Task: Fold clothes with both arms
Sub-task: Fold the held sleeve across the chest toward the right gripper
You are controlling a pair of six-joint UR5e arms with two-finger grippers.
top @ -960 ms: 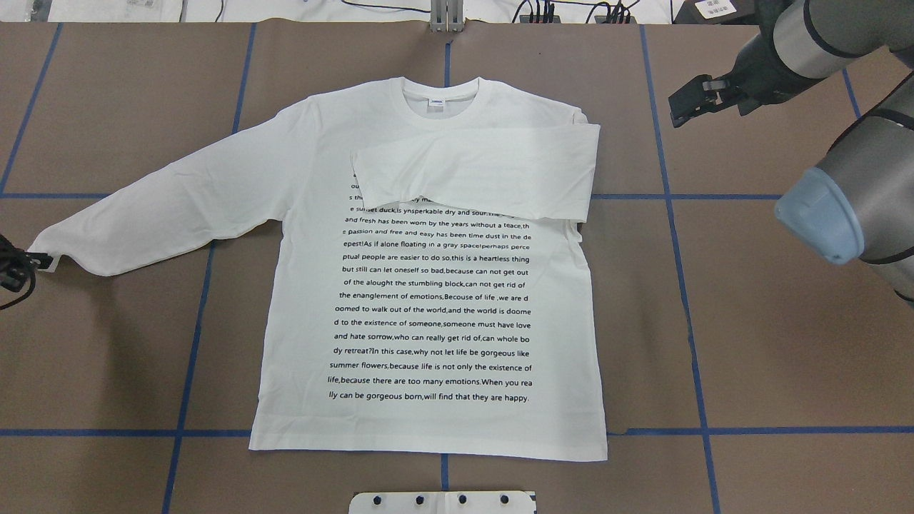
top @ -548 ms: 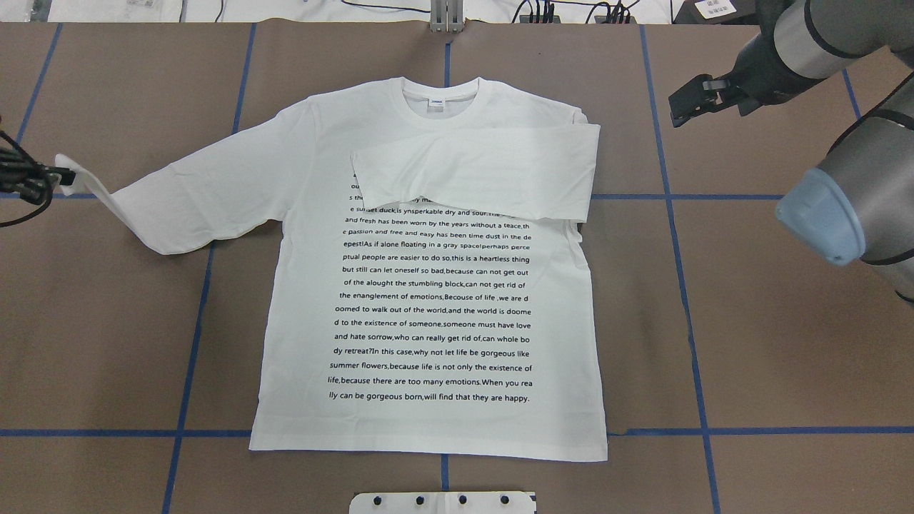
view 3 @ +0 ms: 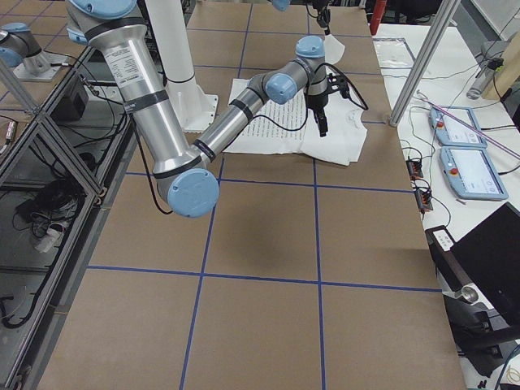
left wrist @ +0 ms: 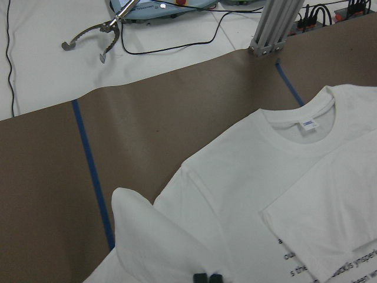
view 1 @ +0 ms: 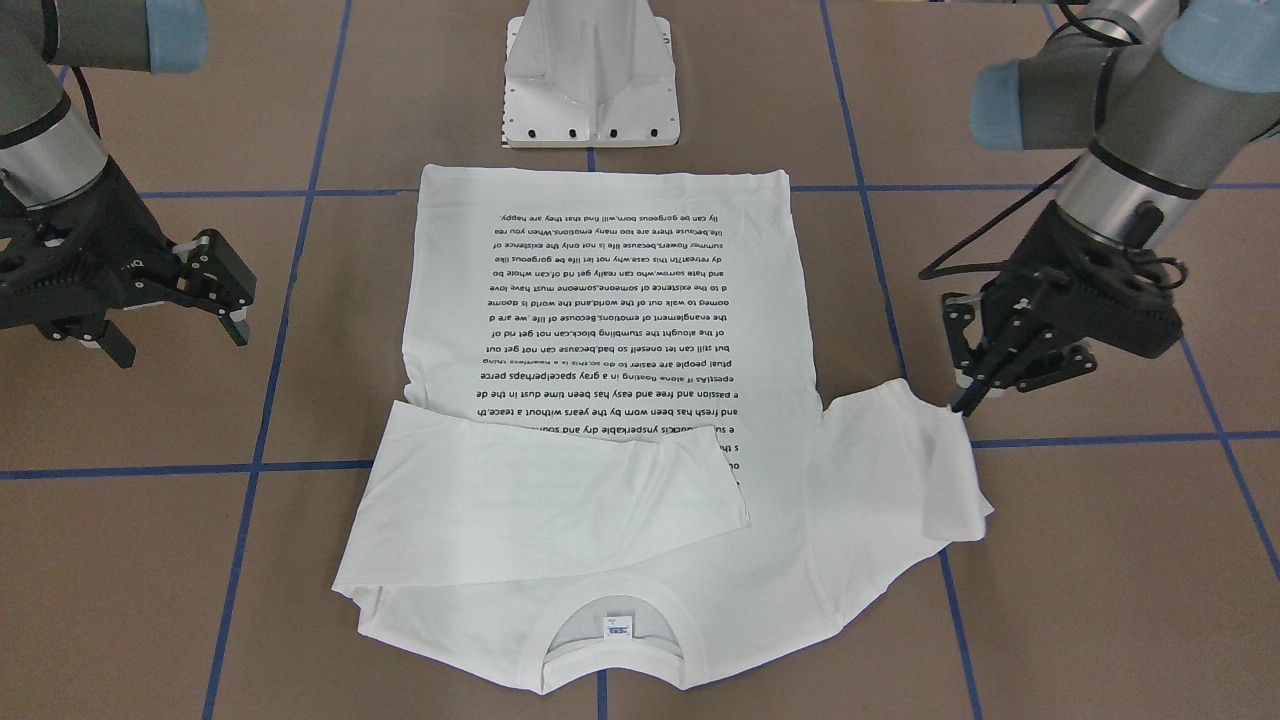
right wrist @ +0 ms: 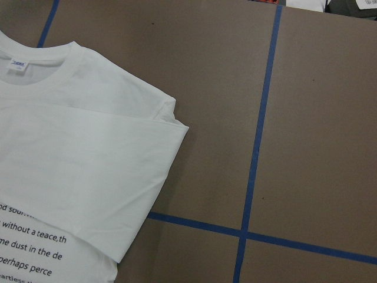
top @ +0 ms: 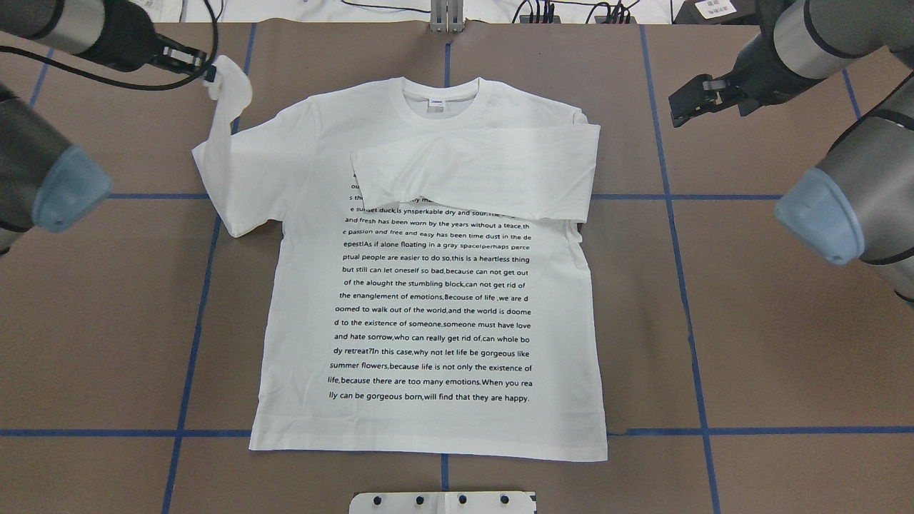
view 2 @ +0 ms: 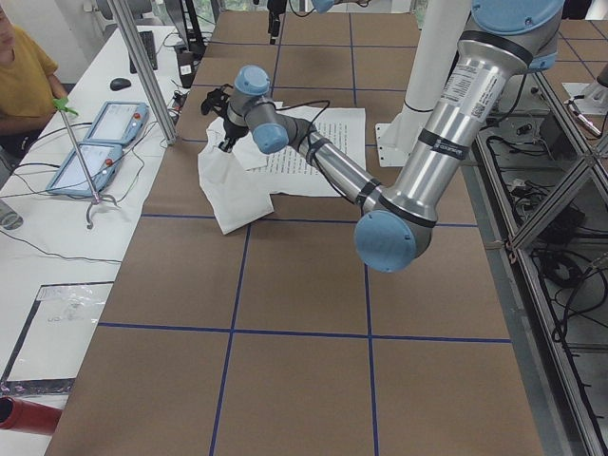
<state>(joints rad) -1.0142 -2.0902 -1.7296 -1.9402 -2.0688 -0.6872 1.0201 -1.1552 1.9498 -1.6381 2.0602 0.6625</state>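
Since half a second ago, the left gripper (top: 209,73) has swung inward from the counter's left edge toward the collar end, carrying the cuff with it. It is clamped shut on that cuff, and the wrist view shows its fingertips (left wrist: 207,277) pressed together on white cloth. The left-side sleeve (top: 221,164) hangs from it, lifted and doubled over beside the shoulder.

The white T-shirt (top: 428,300) lies flat in the middle of the brown counter (top: 750,343), printed side up and collar away from the robot. Its right-side sleeve (top: 478,171) is already folded across the chest.

The thin pinch looks like the main risk, since the cuff could slip out before the sleeve is laid down. Pulling too far could also tug the shoulder and skew the body. A low pass might bunch the sleeve or disturb the folded one.

The left arm reaches in from the view's left. Its forearm crosses the far corner, its wrist is raised, and its blue elbow cap (top: 71,185) sits nearer the robot. The right gripper (top: 675,111) hovers off the shirt's right shoulder, jaws apart and empty, pointing toward the cloth.
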